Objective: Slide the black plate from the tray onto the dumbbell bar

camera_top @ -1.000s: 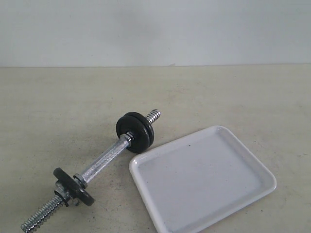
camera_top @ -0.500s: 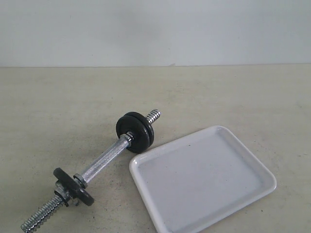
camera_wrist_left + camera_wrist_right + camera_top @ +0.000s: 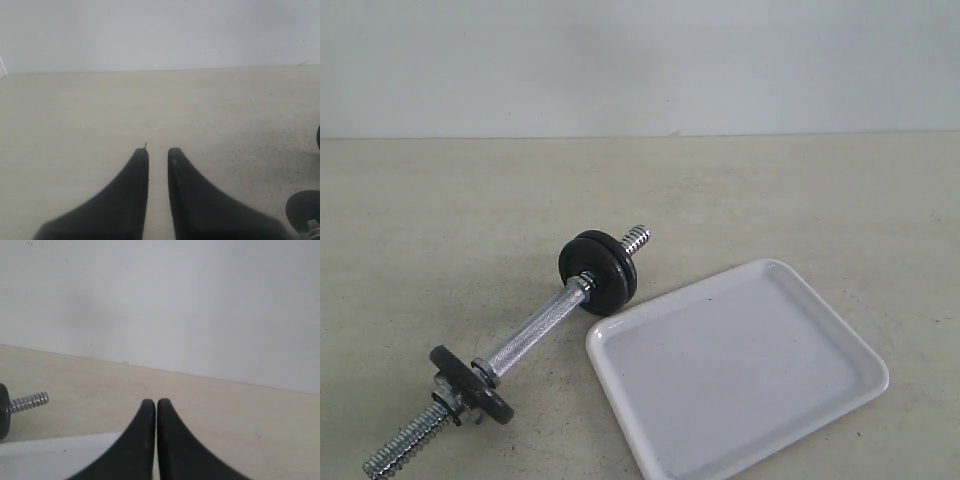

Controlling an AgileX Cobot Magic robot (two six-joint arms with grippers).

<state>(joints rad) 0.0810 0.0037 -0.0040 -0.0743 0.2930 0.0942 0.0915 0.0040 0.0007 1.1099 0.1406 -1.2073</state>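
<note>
The dumbbell bar (image 3: 530, 332) lies slanted on the table, left of the white tray (image 3: 735, 370). Nothing lies in the tray. At the bar's far end two black discs (image 3: 599, 272) sit pressed together; I cannot tell which of them is the black plate. One black disc with a chrome collar (image 3: 472, 385) sits near the near end. Neither gripper shows in the exterior view. My left gripper (image 3: 158, 151) is slightly open over bare table, with a black disc (image 3: 302, 210) at the frame edge. My right gripper (image 3: 156, 402) is shut and empty near the tray's rim (image 3: 50, 452) and the bar's threaded tip (image 3: 30, 401).
The table is beige and ends at a pale wall (image 3: 640, 60) behind. The bar's near threaded end (image 3: 405, 448) points toward the front left corner of the exterior view.
</note>
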